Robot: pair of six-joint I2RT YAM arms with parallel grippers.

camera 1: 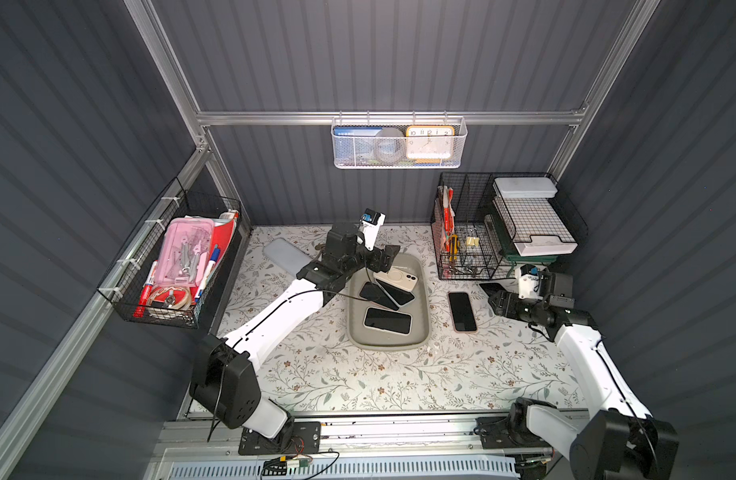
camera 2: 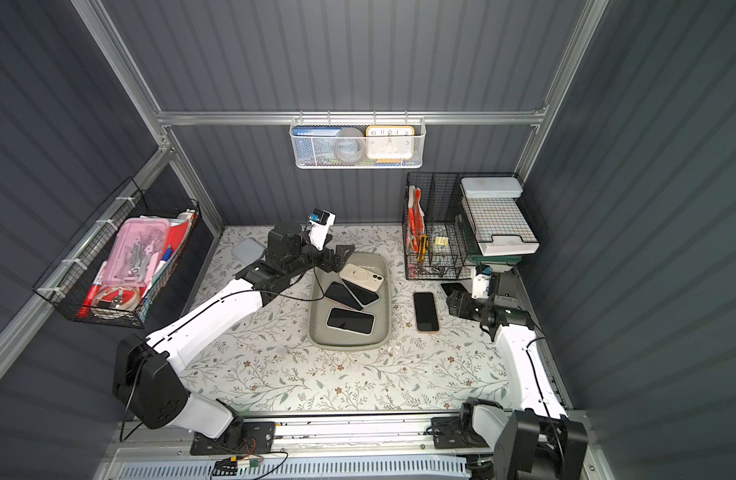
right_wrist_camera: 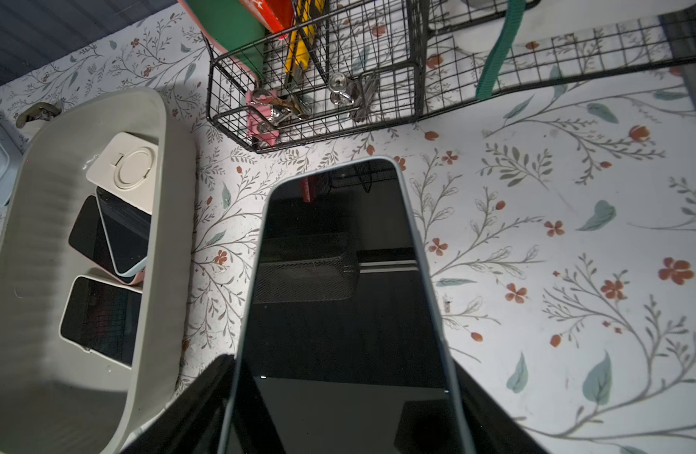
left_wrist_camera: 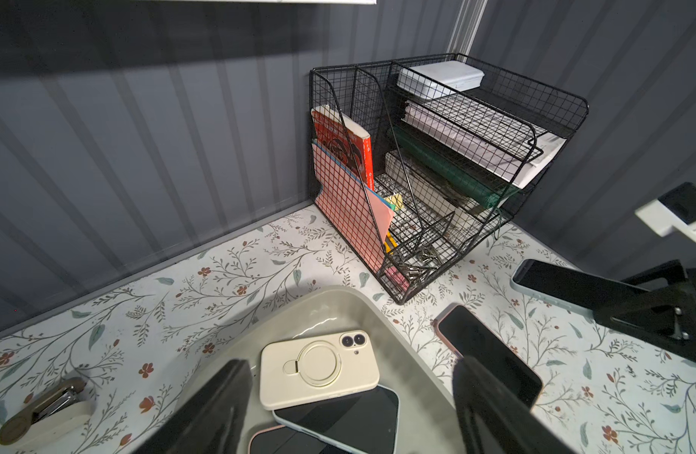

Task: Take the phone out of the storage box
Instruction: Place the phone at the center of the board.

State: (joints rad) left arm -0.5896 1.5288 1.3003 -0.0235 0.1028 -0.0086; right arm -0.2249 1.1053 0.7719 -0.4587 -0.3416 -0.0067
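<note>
The storage box [camera 1: 423,316], a shallow grey-beige tray, lies mid-table in both top views and holds several phones. A cream phone [left_wrist_camera: 318,369] lies face down at its far end, partly on top of two dark-screened phones [camera 1: 385,294]. Another phone [camera 1: 387,321] lies flat at the near end. My left gripper [left_wrist_camera: 354,365] hangs open over the box's far end, with the cream phone under the gap between its jaws. My right gripper [right_wrist_camera: 340,365] is shut on a pale-blue-cased phone [right_wrist_camera: 338,275], held just above the table to the right of the box. A pink-cased phone [camera 1: 461,311] lies on the table between box and right gripper.
A black wire desk organiser [camera 1: 503,224] stands at the back right, close behind the right gripper. A pale blue-grey slab [camera 1: 285,255] and a stapler [left_wrist_camera: 43,408] lie at the back left. A wire basket [camera 1: 170,270] hangs on the left wall and a white mesh basket [camera 1: 399,141] on the back wall.
</note>
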